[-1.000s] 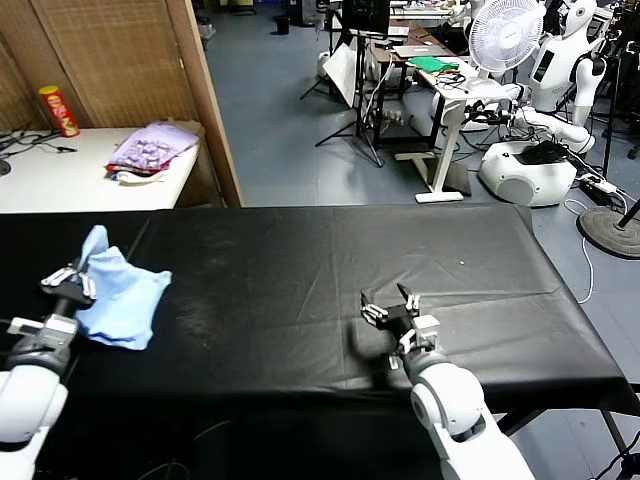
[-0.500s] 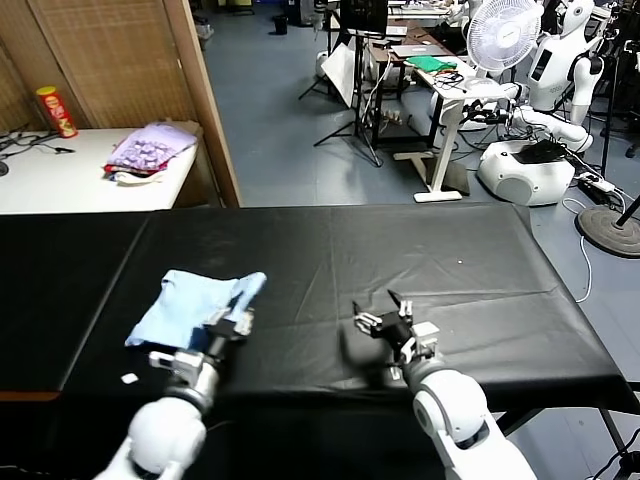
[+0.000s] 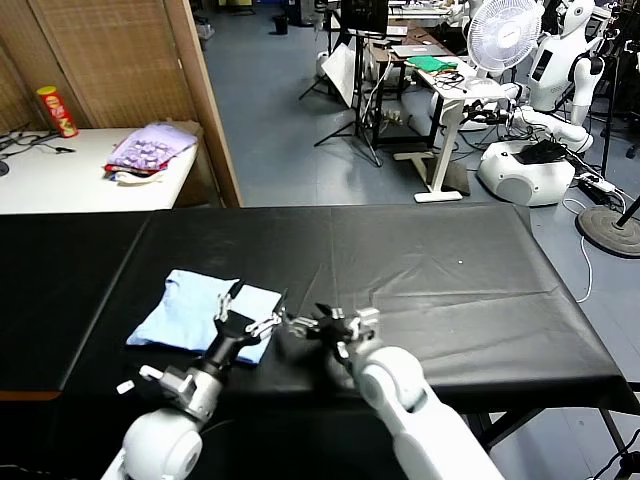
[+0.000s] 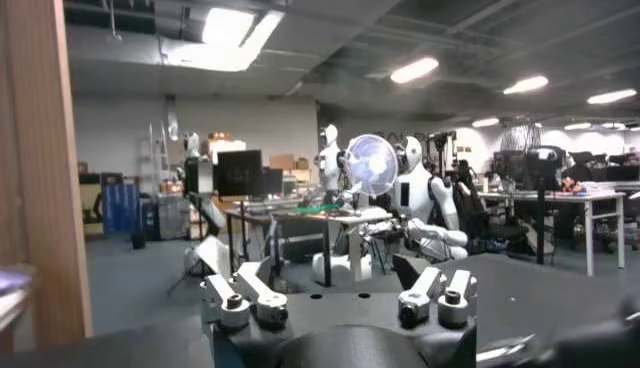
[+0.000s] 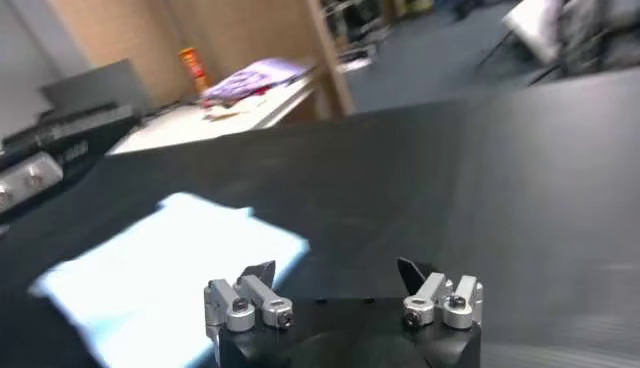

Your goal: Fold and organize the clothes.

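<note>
A broad tabletop [image 3: 430,290] draped in matte black cloth, faintly creased, fills the near scene. On its left-hand part lies the T-shirt [image 3: 185,318], pale light-blue thin soft fabric folded into a flat, roughly rectangular pad with one corner turned toward the middle. Beyond, a white side table [image 3: 70,180] carries a crumpled purple patterned cloth pile [image 3: 152,148] and a red cylindrical can [image 3: 58,110]. The left gripper [image 3: 252,316] sits at the shirt's near right corner, its fingers spread apart and holding nothing. Just beside it, the right gripper [image 3: 322,322] hovers over bare black cloth, fingers likewise wide apart and empty.
</note>
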You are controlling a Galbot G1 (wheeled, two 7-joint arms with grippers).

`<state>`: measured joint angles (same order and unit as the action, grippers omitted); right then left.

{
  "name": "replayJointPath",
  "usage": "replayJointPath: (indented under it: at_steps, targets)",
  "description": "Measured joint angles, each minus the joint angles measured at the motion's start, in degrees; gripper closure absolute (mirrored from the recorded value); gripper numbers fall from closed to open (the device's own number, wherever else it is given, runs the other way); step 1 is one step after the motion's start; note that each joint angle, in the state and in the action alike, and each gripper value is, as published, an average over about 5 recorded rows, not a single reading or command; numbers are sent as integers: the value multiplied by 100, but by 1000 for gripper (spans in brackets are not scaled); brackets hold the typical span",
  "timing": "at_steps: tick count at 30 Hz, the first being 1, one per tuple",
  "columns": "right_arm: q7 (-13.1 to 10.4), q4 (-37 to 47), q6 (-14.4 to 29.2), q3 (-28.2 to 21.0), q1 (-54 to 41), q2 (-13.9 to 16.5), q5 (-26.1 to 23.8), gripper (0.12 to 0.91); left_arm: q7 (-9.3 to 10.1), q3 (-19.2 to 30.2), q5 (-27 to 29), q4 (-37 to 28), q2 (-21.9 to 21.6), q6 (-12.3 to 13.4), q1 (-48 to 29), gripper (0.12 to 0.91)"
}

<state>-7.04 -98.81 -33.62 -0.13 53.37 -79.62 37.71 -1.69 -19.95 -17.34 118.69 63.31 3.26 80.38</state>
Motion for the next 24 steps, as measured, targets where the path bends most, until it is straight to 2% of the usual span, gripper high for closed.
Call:
replayJointPath:
  at_steps: [3,8,12,14,16,20,21,24]
  targets:
    - [-50,323,-8,-108,-183,-203,91,328,10,-84,40,40,31,70,114,232]
    - [-20,747,73,-190,-384,-463,26,608,31,-216,61,90,61,140,278,232]
    - [185,1018,247,-233,-506,-542,-307,823,48,-326,57,104,63,200,404,232]
    - [353,1118,400,-256,-557,-529,-610,884,62,-376,48,96,62,222,465,232]
    - [565,1175,609,-273,-597,-474,-1070,898,120,-419,47,75,57,215,519,232]
    - [1154,1141,1159,-296,-600,-205,-2307,902,396,-485,-35,8,42,65,581,232]
    - [1293,1101,1302,-294,-582,-111,-2577,889,449,-510,-98,-15,41,28,586,232]
    - [1577,936,1736,-247,-490,202,-3158,786,524,-604,-286,-96,32,1,592,232]
